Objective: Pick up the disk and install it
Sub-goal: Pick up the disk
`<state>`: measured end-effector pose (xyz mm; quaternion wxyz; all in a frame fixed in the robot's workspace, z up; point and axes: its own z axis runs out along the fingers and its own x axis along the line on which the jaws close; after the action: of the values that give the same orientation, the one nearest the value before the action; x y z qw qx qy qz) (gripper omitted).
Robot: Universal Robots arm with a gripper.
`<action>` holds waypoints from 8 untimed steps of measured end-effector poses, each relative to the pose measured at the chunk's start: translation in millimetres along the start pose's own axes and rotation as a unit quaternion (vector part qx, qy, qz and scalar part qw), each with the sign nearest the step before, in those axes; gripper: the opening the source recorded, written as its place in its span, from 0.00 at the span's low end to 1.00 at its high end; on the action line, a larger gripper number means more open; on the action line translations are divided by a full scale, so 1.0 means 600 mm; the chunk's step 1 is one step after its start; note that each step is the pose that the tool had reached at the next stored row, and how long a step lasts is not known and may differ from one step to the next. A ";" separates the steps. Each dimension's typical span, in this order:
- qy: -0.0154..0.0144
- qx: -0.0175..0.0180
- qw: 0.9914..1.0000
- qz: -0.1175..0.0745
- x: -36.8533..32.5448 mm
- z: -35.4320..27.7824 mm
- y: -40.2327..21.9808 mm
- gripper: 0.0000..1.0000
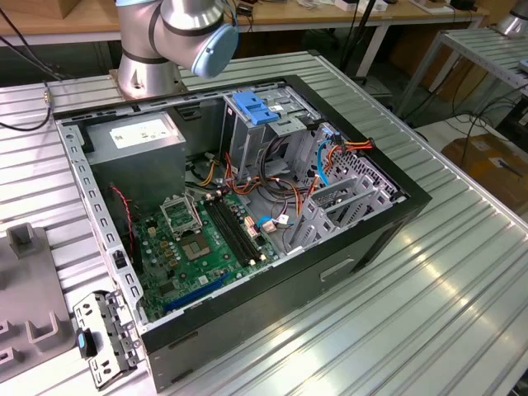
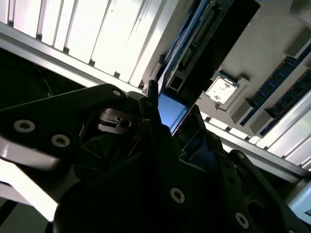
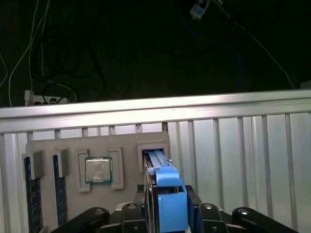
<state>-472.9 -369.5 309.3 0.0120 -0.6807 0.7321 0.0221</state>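
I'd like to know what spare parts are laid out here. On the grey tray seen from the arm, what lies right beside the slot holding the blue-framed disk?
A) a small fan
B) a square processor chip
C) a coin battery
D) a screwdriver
B: in the first wrist view a square, metal-topped processor chip lies in its own recess of the grey tray, next to the slot where the disk stands on edge.

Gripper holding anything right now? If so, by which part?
The disk: the gripper is shut on its blue carrier end, clamping it from both sides. The other end looks to sit in a slot of the grey tray.
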 end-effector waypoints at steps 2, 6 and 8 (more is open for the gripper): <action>0.000 0.000 1.000 0.000 0.000 0.006 0.000 0.44; 0.001 0.000 1.000 0.000 0.000 0.015 0.000 0.44; 0.001 0.000 1.000 0.002 0.000 0.016 0.000 0.44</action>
<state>-473.2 -369.1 299.8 0.0114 -0.6790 0.7337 0.0216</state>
